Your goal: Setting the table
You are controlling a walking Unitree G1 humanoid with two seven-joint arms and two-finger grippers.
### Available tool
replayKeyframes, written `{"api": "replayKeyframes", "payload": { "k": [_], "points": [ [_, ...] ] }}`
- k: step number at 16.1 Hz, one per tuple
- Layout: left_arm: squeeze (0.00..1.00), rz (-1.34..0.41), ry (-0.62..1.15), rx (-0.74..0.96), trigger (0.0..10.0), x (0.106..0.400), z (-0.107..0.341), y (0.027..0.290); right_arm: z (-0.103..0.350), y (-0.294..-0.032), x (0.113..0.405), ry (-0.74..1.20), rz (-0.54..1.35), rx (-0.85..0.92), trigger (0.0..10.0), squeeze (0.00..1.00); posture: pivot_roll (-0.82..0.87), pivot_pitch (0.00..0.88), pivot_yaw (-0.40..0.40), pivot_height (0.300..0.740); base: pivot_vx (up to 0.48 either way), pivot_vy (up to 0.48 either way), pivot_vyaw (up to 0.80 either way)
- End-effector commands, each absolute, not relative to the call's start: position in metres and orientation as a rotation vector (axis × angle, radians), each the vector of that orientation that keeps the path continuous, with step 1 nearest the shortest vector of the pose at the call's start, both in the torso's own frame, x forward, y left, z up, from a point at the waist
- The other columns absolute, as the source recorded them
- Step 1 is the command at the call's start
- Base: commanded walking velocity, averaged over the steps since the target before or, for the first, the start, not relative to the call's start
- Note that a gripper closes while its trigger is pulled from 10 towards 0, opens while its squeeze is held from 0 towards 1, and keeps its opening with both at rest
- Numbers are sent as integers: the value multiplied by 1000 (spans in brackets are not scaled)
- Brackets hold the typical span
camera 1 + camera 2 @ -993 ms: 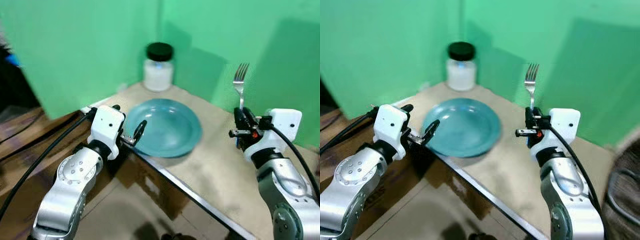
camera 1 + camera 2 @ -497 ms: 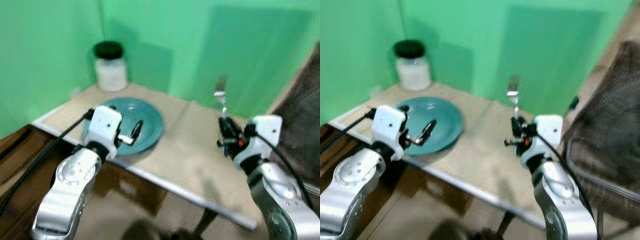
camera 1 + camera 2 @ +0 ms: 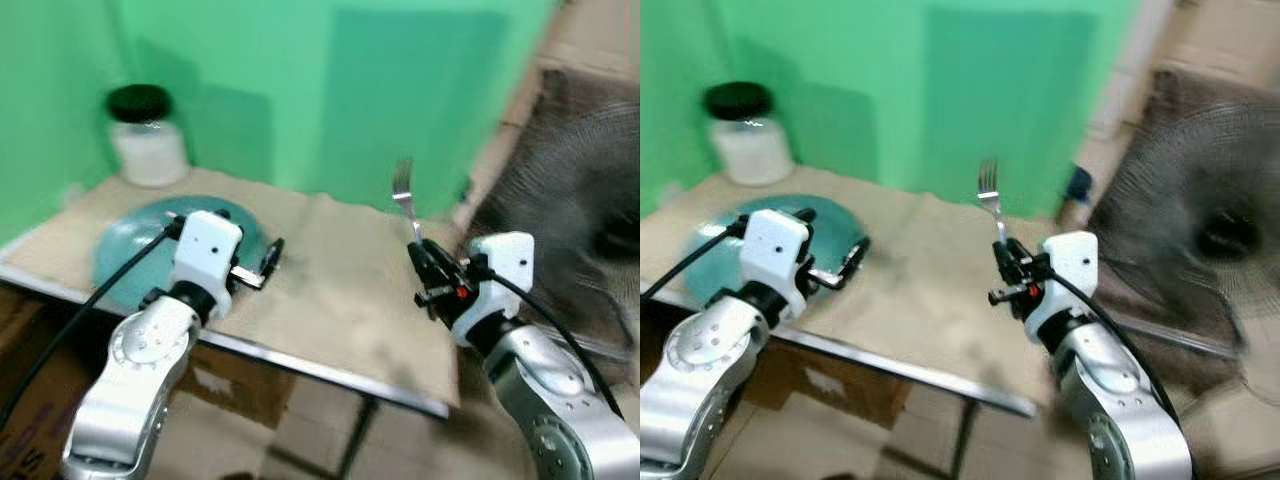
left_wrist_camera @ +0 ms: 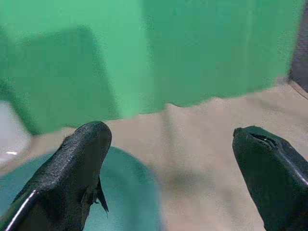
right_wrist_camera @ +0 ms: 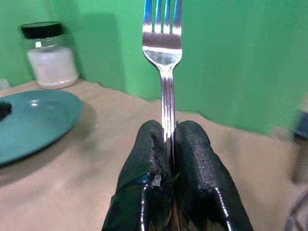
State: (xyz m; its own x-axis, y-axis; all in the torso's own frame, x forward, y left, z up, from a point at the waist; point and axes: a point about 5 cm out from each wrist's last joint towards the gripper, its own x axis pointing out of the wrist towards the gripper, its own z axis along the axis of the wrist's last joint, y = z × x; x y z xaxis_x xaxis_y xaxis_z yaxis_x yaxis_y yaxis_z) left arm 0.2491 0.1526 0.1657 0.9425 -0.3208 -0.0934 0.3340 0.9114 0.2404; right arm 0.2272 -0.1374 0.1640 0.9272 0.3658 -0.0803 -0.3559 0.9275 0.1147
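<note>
Right gripper (image 5: 168, 139) clamps fork (image 5: 163, 53) handle, tines upright above.

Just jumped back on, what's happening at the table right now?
The right gripper is shut on a fork, holding it upright with the tines up, above the tan table. The left gripper is open and empty, hovering at the edge of the teal plate. A white jar stands behind the plate.
</note>
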Motion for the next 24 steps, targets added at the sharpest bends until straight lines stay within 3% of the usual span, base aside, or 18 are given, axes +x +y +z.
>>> {"api": "replayKeyframes", "payload": {
  "k": [1,9,24],
  "points": [
    [0,-360,37,262,10000,250,168,148,166,-145,226,99,331,90,10000,0,68,0,-69,740,0,0,-800],
    [0,-340,4,250,10000,262,170,144,164,-173,244,91,50,70,10000,0,47,0,-95,740,0,0,-800],
    [0,-315,-17,200,10000,266,174,143,169,-183,242,75,-7,49,10000,0,41,0,-101,740,0,0,-800]
  ]
}}
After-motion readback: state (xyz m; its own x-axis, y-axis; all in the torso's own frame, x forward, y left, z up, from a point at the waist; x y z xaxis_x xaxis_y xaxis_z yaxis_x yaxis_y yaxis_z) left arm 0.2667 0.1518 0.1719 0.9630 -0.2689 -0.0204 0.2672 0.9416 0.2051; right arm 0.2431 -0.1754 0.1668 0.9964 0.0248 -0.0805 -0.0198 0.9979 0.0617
